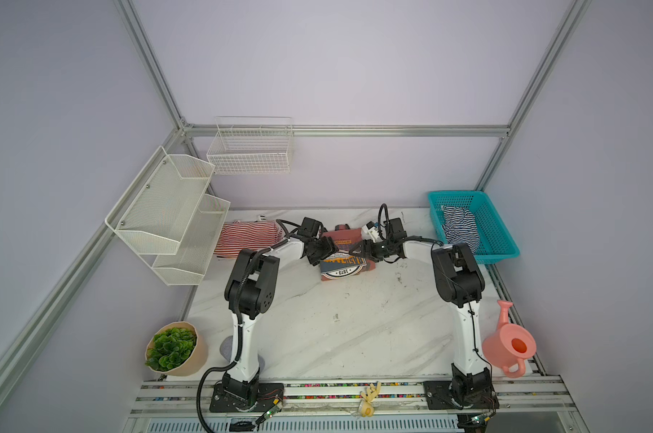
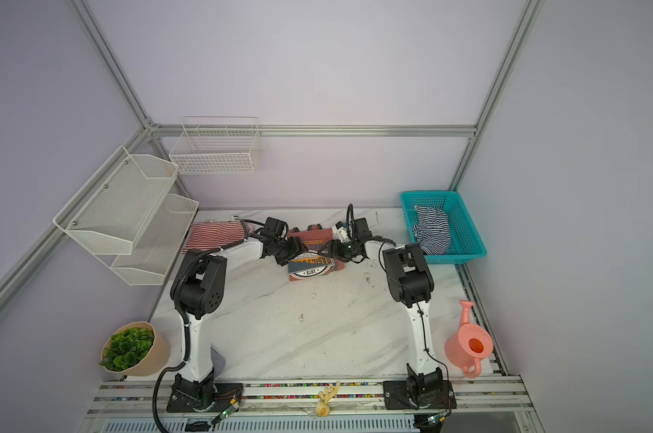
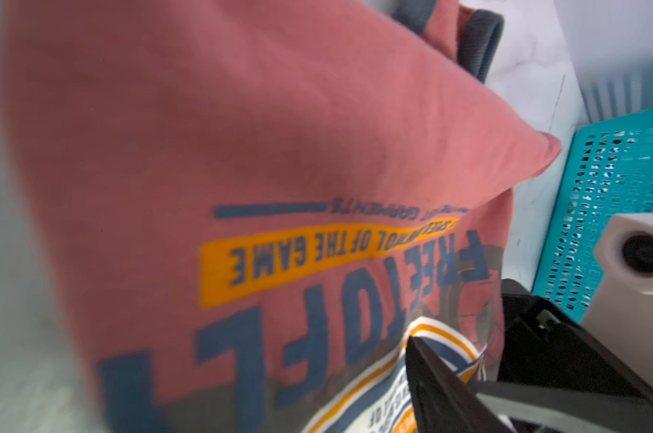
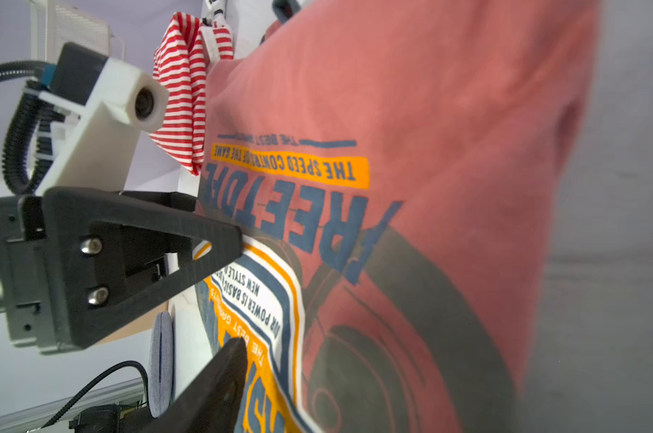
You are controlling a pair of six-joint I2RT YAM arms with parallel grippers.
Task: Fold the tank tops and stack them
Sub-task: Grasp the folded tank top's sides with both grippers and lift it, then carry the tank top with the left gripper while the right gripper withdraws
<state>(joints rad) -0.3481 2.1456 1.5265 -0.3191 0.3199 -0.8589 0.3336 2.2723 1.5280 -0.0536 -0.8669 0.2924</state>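
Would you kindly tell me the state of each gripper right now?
Left gripper: open, at the salmon-red printed tank top's edge.
Right gripper: open, at its opposite edge.

Your left arm (image 1: 248, 337) and right arm (image 1: 465, 337) had white links and black joints. A corrugated black cable (image 1: 200, 393) looped at lower left; two silver screws (image 4: 91, 246) fastened a triangular finger (image 4: 225, 240) of the left gripper (image 4: 240, 292).

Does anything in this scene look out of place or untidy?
Yes. The navy-and-white striped tank top lies crumpled in the teal basket, not folded, while the red-and-white striped tank top and the salmon-red tank top lie flatter on the table. Nothing looks spilled or damaged.
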